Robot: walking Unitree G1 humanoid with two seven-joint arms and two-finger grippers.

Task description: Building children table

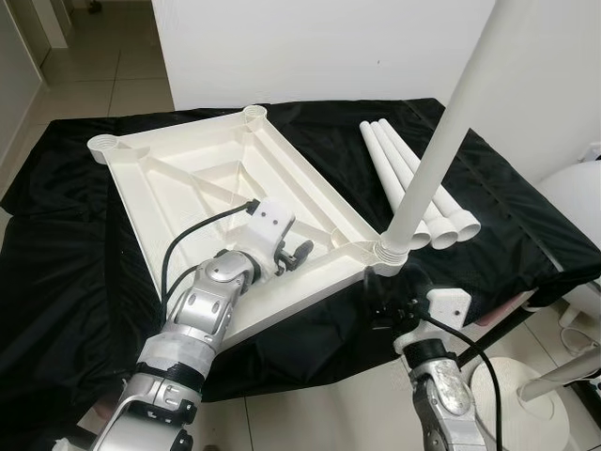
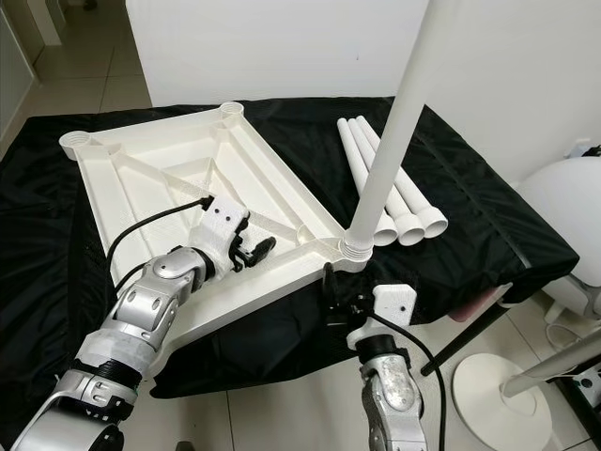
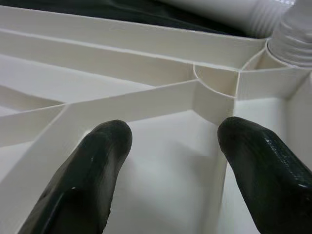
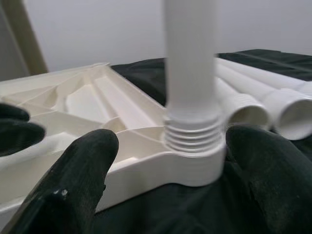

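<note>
The leg (image 2: pixel 390 132) stood upright in the tabletop's (image 2: pixel 160 169) near right corner socket (image 2: pixel 355 252), its long axis rising steeply away from the cloth (image 2: pixel 470 197), its threads only partly sunk in the socket. The right gripper (image 2: pixel 340 299) sat just below that socket, the nearer of the two, its fingers spread wide on either side of the corner and gripping nothing. The left gripper (image 2: pixel 255 251) rested open among the tabletop's ribs, left of the socket, while three spare legs (image 2: pixel 394 193) lay beyond it.
</note>
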